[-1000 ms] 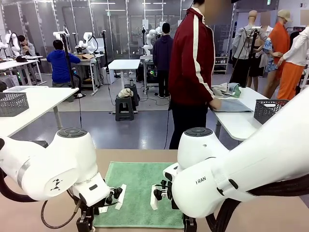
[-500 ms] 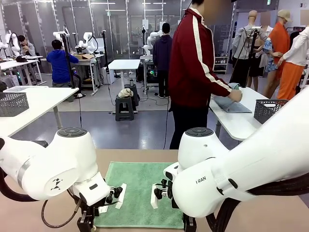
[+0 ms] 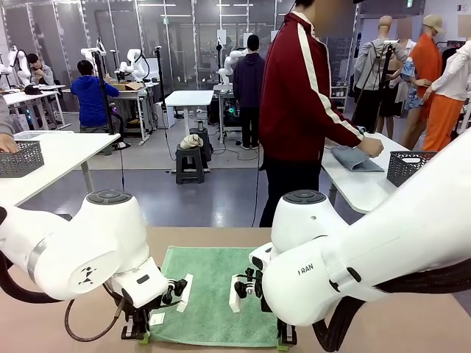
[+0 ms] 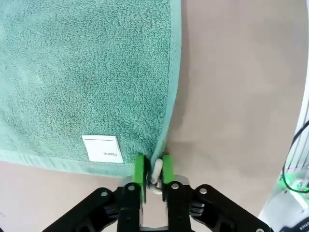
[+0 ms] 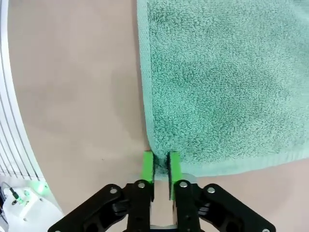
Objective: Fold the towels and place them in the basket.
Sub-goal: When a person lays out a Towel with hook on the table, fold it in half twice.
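1. Mint-green towel (image 3: 213,290) lies flat on our table (image 4: 231,96).
2. Our left gripper (image 4: 151,169) points down at its near-left corner, jaws pinched on it.
3. Our right gripper (image 5: 161,168) clamps its near-right corner likewise.

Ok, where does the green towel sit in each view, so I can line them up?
Front view: the green towel lies flat at bottom centre, between the two arms.
Left wrist view: it covers the upper left; the left end effector pinches its corner.
Right wrist view: it covers the upper right; the right end effector pinches the other near corner.
Shared landmark: the near hem, running between the two pinched corners.
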